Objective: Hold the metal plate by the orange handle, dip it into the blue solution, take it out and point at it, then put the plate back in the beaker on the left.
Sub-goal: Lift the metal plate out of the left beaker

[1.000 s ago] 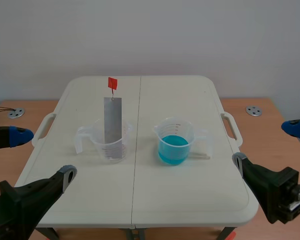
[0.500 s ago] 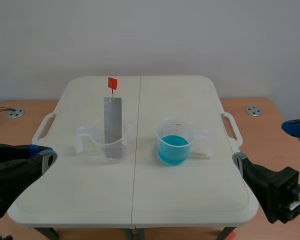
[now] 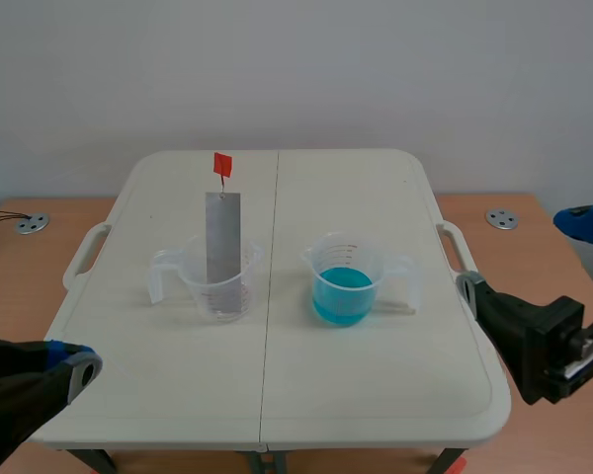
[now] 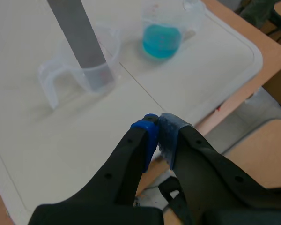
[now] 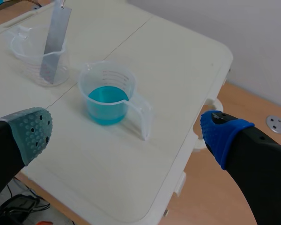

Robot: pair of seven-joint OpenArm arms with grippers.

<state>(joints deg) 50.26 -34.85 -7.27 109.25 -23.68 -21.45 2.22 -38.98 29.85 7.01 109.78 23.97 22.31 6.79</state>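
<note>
Metal plate (image 3: 222, 242) upright in left beaker (image 3: 215, 288), orange handle (image 3: 222, 165) on top; handle cut off in left wrist view. Blue solution (image 3: 343, 293) near, apart. Left gripper (image 4: 158, 133) closed on nothing, largely cut off in scene view. Right gripper (image 5: 129, 131) spread wide.

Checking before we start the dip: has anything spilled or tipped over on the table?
Nothing stands out. The metal plate stands in the left beaker, the blue solution is inside the right beaker, and the table shows no puddle.
</note>
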